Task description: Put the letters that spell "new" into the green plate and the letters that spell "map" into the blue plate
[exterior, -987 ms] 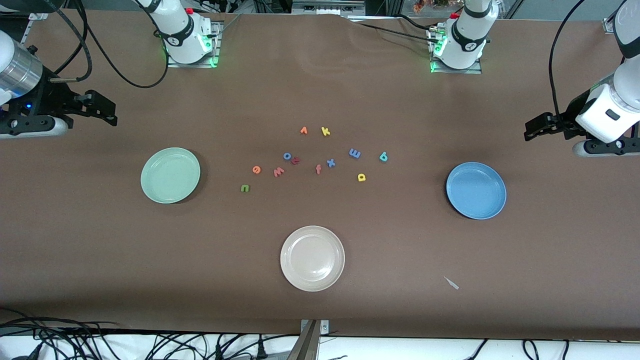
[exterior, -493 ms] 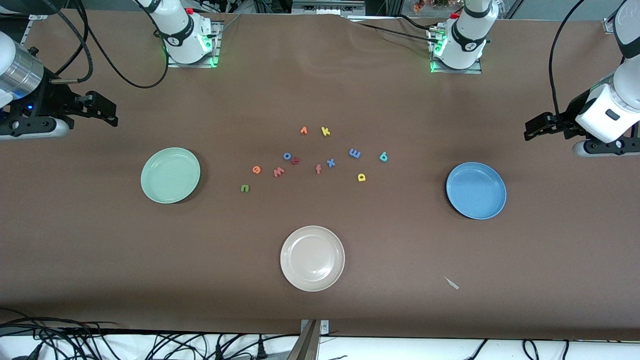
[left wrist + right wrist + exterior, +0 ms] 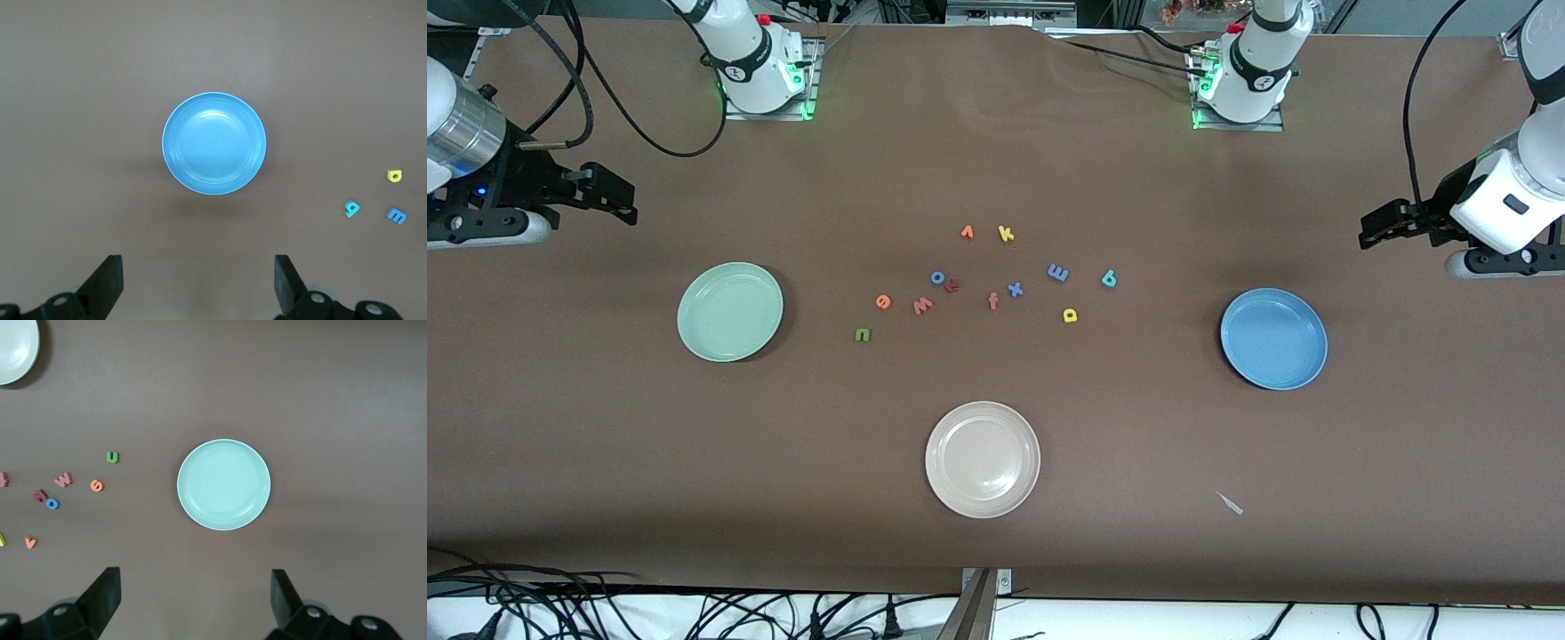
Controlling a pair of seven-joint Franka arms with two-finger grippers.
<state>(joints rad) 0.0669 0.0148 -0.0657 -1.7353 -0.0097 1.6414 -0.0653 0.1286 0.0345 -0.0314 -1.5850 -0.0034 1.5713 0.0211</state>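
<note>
Six wanted foam letters loose on tabletop between green plate and blue plate, both bare: n, e, w, m, teal letter, yellow letter. Likely light, soft, flat, easily nudged; best pinched across outer edges from straight above. Left hand and right hand spread open, empty, waiting over tabletop ends.

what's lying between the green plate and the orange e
Nothing: in the front view, bare table separates the green plate from the orange e.

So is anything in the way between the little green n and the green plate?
Nothing visible. The green n lies on bare table beside the green plate, toward the right arm's end. The orange e and pink w sit farther from the plate than the n.
</note>
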